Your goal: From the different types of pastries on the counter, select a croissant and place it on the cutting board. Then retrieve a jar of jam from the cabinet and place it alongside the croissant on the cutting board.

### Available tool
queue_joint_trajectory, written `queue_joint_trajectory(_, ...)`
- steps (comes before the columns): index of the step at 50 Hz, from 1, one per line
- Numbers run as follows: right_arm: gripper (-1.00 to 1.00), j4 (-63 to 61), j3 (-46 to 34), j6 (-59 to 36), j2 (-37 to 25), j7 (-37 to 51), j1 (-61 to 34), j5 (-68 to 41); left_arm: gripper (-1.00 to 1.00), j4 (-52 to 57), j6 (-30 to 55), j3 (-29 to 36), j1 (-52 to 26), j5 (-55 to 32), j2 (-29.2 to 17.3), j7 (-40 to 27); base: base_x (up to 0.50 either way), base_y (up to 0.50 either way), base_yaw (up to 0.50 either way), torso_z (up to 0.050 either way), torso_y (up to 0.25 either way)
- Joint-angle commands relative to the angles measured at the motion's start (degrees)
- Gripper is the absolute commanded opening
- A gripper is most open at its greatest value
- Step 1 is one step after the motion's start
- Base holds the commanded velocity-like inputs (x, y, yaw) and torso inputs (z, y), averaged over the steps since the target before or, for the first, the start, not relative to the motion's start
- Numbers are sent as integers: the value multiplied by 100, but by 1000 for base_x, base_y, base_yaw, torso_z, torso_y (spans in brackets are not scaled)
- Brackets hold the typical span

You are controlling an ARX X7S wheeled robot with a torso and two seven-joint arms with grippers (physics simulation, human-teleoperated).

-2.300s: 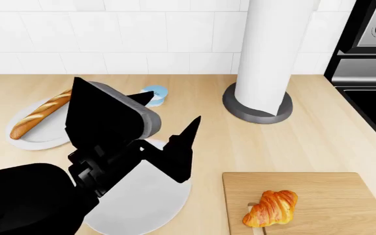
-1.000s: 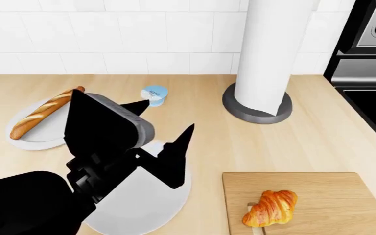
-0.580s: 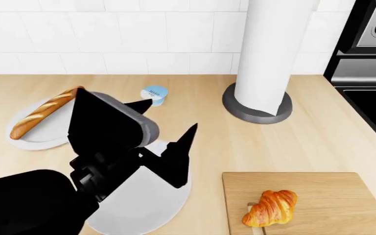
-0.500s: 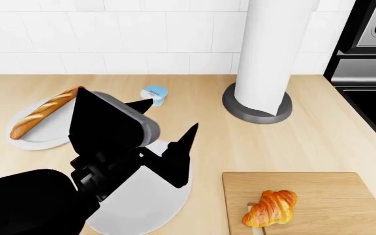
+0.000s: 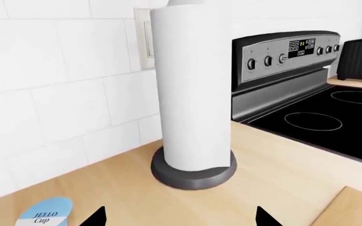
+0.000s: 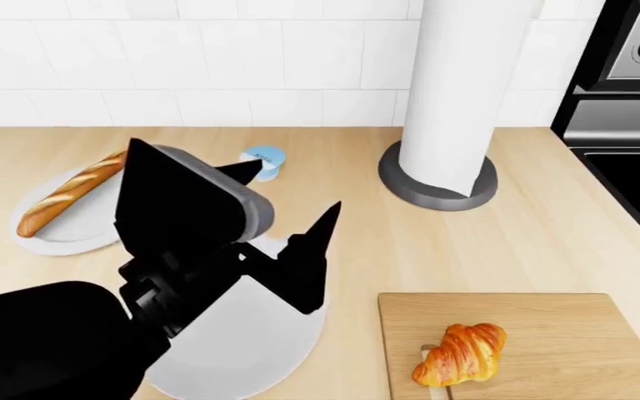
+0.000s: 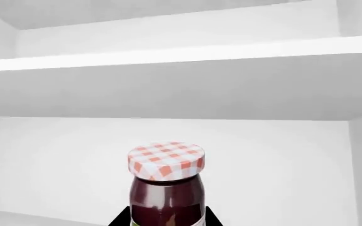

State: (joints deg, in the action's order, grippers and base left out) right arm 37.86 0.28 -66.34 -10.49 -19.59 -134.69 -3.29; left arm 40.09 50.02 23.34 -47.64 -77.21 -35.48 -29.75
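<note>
Jam jar (image 7: 166, 188) apparently sits between right claw (image 7: 166, 217) tips.

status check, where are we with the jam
Croissant on board. Right gripper astride jam jar inside cabinet, grip unclear. Left gripper open, empty, over counter. Nothing blocking.

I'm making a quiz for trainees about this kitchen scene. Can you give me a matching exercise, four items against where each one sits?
Items:
1. small golden-orange croissant
2. long golden-brown baguette
3. dark red jam jar with checked lid
4. tall white paper towel roll

Places:
A. on a dark round base
B. inside a white cabinet
C. on a light wooden cutting board
D. on a round white plate

Pairs: 1-C, 2-D, 3-B, 4-A
</note>
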Motion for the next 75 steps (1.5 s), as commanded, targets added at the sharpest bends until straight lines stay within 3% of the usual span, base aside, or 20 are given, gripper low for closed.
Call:
queue_joint_trajectory(1,-100,-1204,9,-1009,-188,-229,-31,-72,100,11,-11,-25,-48,-66,-24,-44,0,0,0,0,0)
queue_joint_trajectory(10,-100,-1782,191,-1641,-451,504,-31,-1210,100,16,14,-26,-134,-148,-32,-105,0,0,0,0,0)
queue_joint_trajectory(19,-100,-1680,371,-1593,-1007,2576,-31,-4029,100,19,5,-38,-155,-186,-55,-134,1,0,0,0,0)
queue_joint_trajectory(27,-100,-1521,247,-1105,-1366,3874,-31,-5956,100,31,-42,-116,-69,-206,-177,-163,0,0,0,0,0)
queue_joint_trajectory(44,-100,-1395,21,-949,-1649,5564,-31,-8587,100,56,-69,-204,-84,-345,-284,-320,0,0,0,0,0)
queue_joint_trajectory(75,-100,-1600,-347,-895,-2066,8267,-1,-12299,100,78,-49,-223,-234,-554,-353,-493,0,0,0,0,0)
